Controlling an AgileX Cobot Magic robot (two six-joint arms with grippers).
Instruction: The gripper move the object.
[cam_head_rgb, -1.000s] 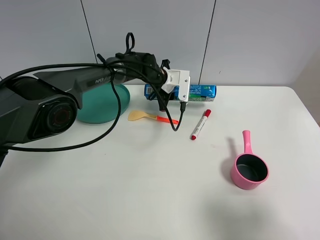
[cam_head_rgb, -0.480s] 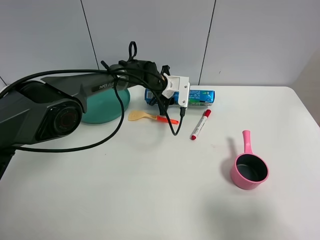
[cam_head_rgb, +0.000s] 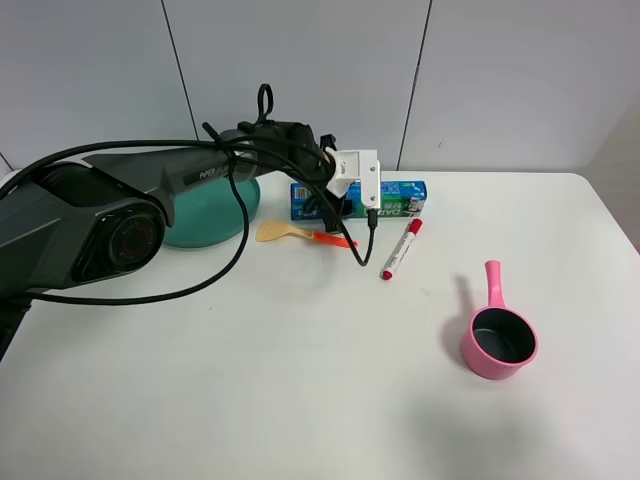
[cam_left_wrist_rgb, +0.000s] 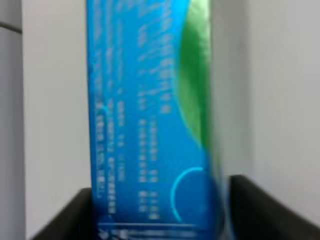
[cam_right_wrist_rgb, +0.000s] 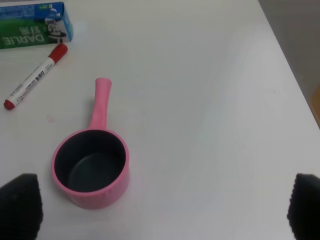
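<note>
Marker (cam_head_rgb: 401, 249): white with a red cap, lying slantwise toward the back of the white tabletop (cam_head_rgb: 300, 390).
Spatula (cam_head_rgb: 290, 233): yellow blade, orange handle, lying flat, left of the marker and apart from it.
Saucepan (cam_head_rgb: 497, 338): pink, dark inside, upright on the right, handle pointing backward.
Dish (cam_head_rgb: 205, 215): teal, back left, partly hidden.

From high up, the left gripper (cam_head_rgb: 342, 200) covers the middle of the carton (cam_head_rgb: 402, 194), and where it meets the carton is lost behind its white block (cam_head_rgb: 358, 178) and cables (cam_head_rgb: 350, 240). In the left wrist view the carton is blurred, its small print unreadable and both ends cut off; only the tips of the left fingers (cam_left_wrist_rgb: 260, 212) show at the edge. The right wrist view cuts off most of the carton and shows just the tips of the right fingers (cam_right_wrist_rgb: 20, 205). The arm (cam_head_rgb: 150, 175) hides part of the green dish (cam_head_rgb: 200, 215)
</note>
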